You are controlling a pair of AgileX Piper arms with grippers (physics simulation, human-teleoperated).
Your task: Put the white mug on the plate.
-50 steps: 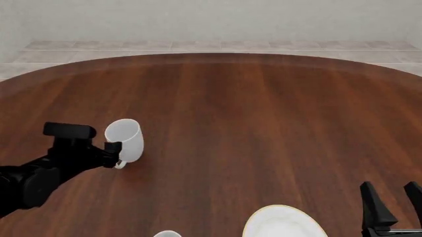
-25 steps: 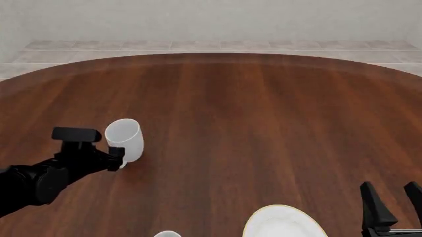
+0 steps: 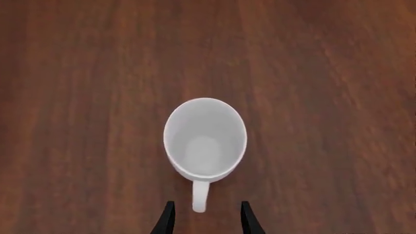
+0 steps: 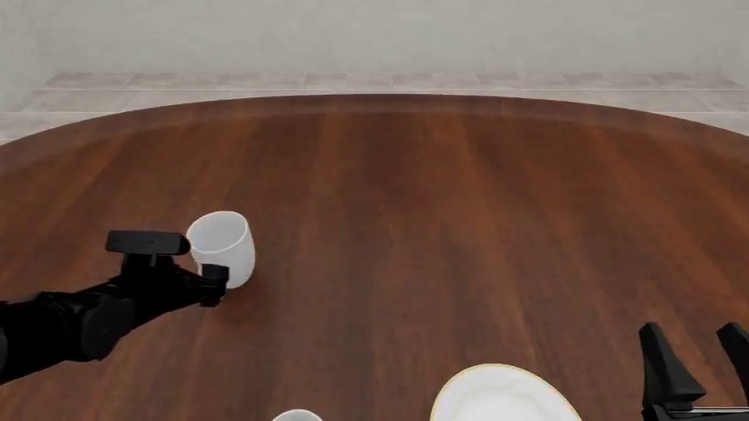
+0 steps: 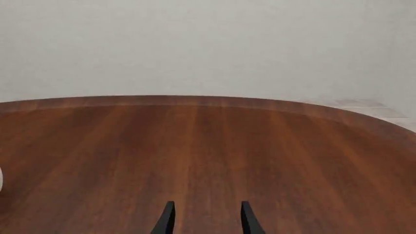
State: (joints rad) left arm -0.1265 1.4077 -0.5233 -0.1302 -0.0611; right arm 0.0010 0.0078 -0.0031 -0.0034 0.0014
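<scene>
The worktop (image 4: 468,219) is a broad round brown wood surface; its far curved edge lies well ahead of both claws, and bare wood spreads between the left claw (image 4: 214,282) and the right claw (image 4: 700,355).

The white mug (image 4: 223,246) stands upright just ahead of the left claw, its glossy round mouth open upward. In the left wrist view the white mug (image 3: 204,144) points its single loop handle back toward the left claw (image 3: 204,219), whose two dark fingertips stand apart, one on each side of the handle's end without visibly touching it.

The plate (image 4: 506,395), white with a thin gold rim line, lies to the left of the right claw, near it, and is cut off by the near edge of the view. The right claw stands open, holding nothing.

A sliver of another white cup (image 4: 297,415) shows at the near edge, mostly cut off.
</scene>
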